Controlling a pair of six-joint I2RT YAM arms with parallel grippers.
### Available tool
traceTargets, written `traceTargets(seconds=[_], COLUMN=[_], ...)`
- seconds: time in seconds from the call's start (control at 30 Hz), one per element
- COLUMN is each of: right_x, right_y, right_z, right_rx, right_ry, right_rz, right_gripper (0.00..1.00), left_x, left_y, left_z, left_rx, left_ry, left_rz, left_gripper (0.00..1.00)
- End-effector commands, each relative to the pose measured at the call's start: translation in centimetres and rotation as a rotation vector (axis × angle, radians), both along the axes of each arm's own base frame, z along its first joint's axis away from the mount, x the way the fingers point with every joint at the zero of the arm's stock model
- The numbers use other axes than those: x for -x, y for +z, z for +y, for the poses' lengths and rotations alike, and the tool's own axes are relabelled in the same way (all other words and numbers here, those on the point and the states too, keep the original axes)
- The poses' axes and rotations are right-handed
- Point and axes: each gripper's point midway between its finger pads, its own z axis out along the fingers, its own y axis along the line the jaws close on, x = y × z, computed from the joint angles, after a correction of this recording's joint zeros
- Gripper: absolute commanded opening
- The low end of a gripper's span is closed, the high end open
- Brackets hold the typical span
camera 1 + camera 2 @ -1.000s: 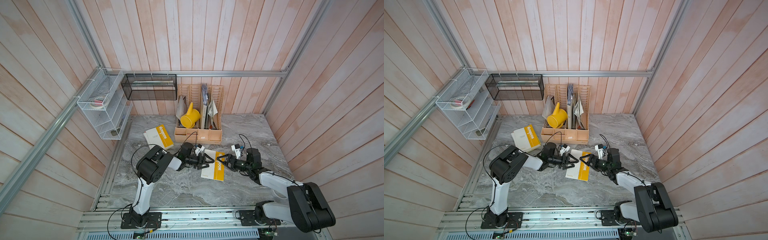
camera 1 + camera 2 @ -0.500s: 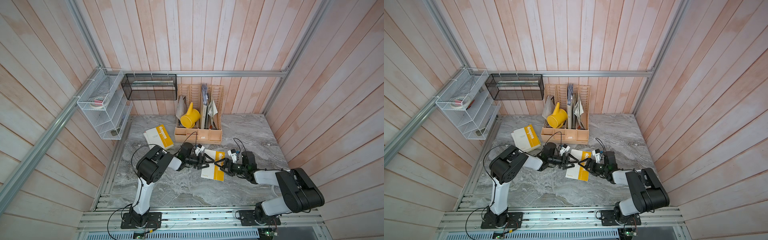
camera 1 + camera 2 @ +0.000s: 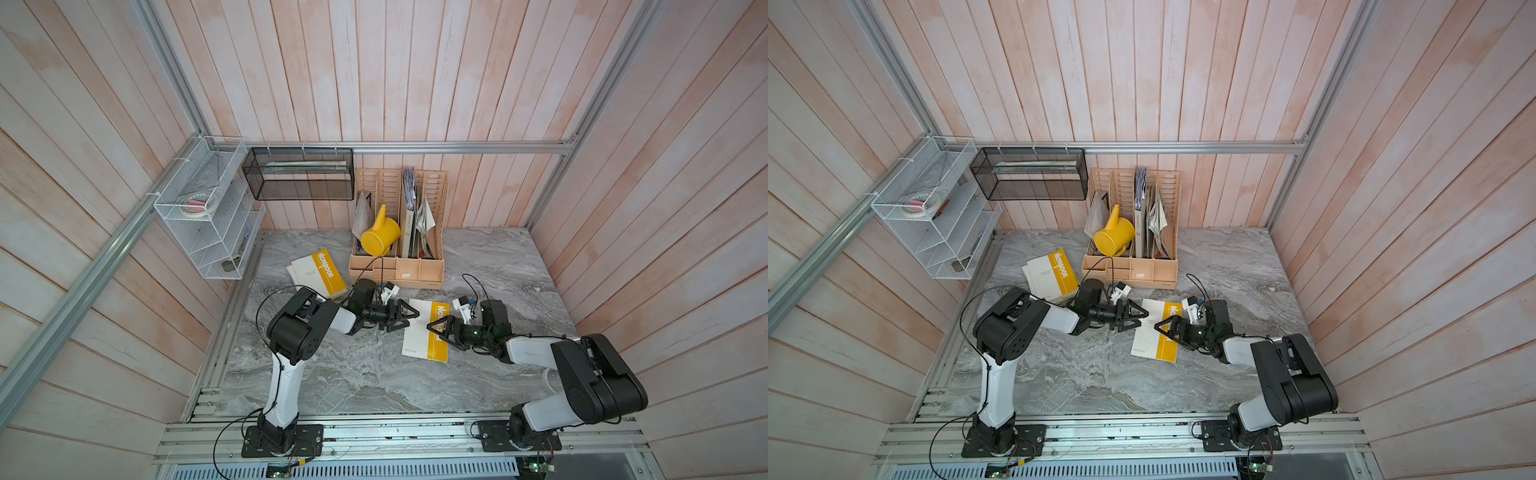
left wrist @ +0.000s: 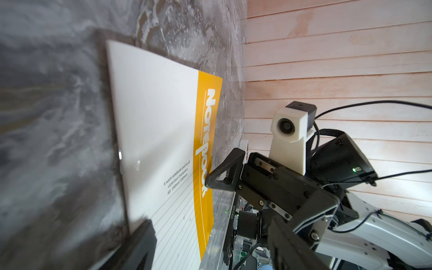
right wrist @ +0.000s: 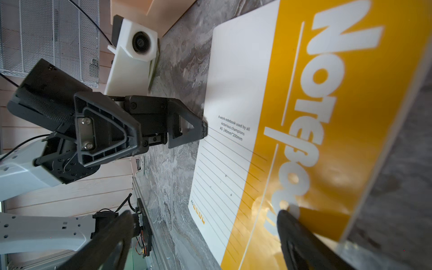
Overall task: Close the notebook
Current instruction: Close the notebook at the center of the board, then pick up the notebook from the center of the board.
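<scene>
The notebook lies flat on the marble table in both top views. It is shut, with its white and yellow front cover facing up. My left gripper is open at its white left edge. One left fingertip touches that edge in the right wrist view. My right gripper is open over the yellow opening side. One right fingertip rests on the yellow band, also seen as the fingertip in the left wrist view. Neither gripper holds anything.
A second closed notebook lies at the back left, near the left arm. A peach file organiser holding a yellow watering can stands behind the grippers. White wire shelves and a black mesh basket hang on the walls.
The right gripper has moved down over the notebook's yellow opening side. The left arm has moved a little to the left, and the notebook has stayed where it was.
</scene>
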Motion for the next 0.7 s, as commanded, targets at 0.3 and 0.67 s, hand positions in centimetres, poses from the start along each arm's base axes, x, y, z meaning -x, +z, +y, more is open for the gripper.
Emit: traceTargets(seconds=[0.3,0.67], right_x=[1.7,1.6], right_y=[-3.4,-3.2], right_z=[-1.4,-1.2], right_rx=[0.107,0.092], right_ry=[-0.039,-0.032], right_rz=[0.120,0.112], right_gripper=[0.98,0.98], left_x=[-1.1,-0.2], left_y=[-2.6,-7.1], left_z=[0.8,6.0], left_rx=[-0.081,-0.388], left_ry=[0.067,0.104], left_rz=[0.026,0.086], left_gripper=[0.79,0.79])
